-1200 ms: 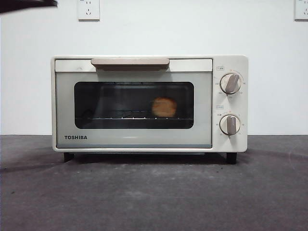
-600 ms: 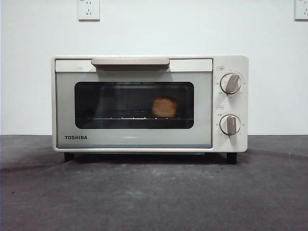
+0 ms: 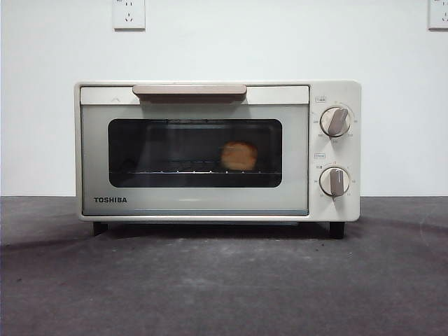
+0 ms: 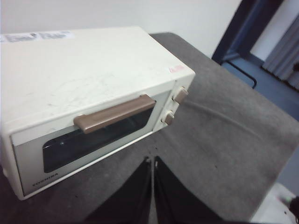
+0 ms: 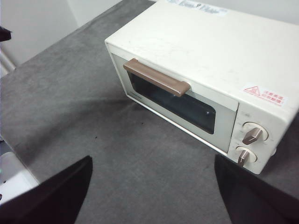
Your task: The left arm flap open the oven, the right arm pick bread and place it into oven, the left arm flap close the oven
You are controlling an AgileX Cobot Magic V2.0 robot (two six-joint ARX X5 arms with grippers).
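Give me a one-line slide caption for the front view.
Bread sits on the rack inside the closed oven; neither arm appears in view.

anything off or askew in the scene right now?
Nothing stands out. The oven sits level with its door shut, and the bread rests on the wire rack inside. Both grippers are clear of it.

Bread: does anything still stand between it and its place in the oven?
No. The bread already sits on the wire rack inside the oven, behind the shut door. Both grippers hang clear of the oven: left gripper shut, right gripper open.
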